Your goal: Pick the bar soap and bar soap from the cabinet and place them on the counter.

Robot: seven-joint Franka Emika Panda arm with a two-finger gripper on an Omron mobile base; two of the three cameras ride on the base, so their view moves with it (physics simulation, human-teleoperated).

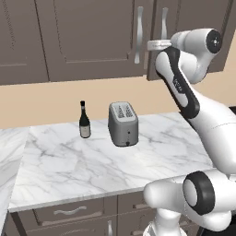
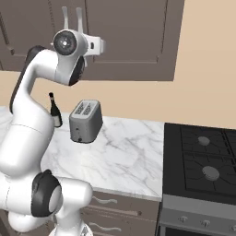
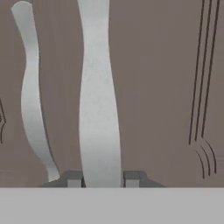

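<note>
My arm (image 1: 184, 92) was glossy white, built of thick rounded segments that swelled toward the base. Dark, nearly black bands marked my joints: a long curved strip ran along my forearm, carrying faint small lettering I could not read, and round black caps with grey centres closed my elbow (image 2: 65, 43) and lower joint (image 1: 199, 192). My wrist ended in a short white block. My fingertips (image 3: 74, 179) were small, square and dark grey.

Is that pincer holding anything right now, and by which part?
The pincer straddles the cabinet door's right-hand silver handle, near its lower end. Whether it actually clamps it cannot be told.
</note>
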